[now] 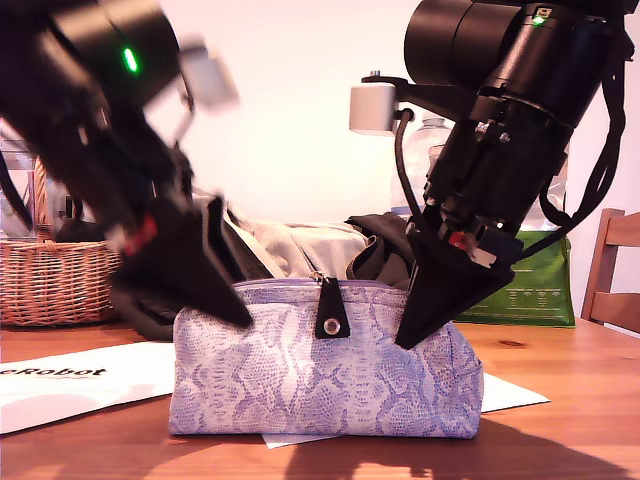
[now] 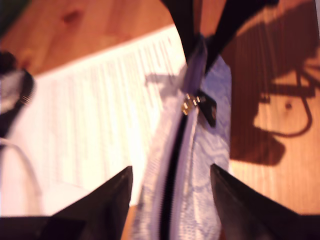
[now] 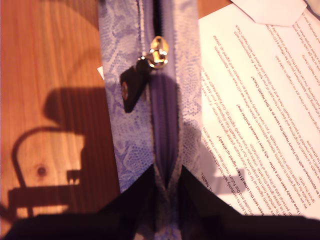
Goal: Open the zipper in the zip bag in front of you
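The zip bag point(image 1: 320, 375) point(image 2: 205, 165) point(image 3: 117, 135), a lilac-and-cream snakeskin pouch, stands upright on the wooden table. The zipper runs along its top edge, and its black tab pull point(image 1: 331, 312) point(image 2: 207, 107) point(image 3: 131, 90) hangs near the middle. My second gripper point(image 1: 408, 340) point(image 3: 166, 170) is shut on the bag's top edge at the exterior view's right, over the closed stretch of zip. My first gripper point(image 1: 235, 315) point(image 2: 170, 169) is open and straddles the top edge at the exterior view's left. There the zip shows a dark gap. This arm is blurred in the exterior view.
Printed paper sheets point(image 1: 70, 385) point(image 3: 260, 100) lie under and beside the bag. A wicker basket point(image 1: 55, 280) stands at the exterior view's left. A green foil bag point(image 1: 530, 295) and a wooden chair point(image 1: 612, 270) are at its right. Crumpled cloth point(image 1: 300, 245) lies behind the pouch.
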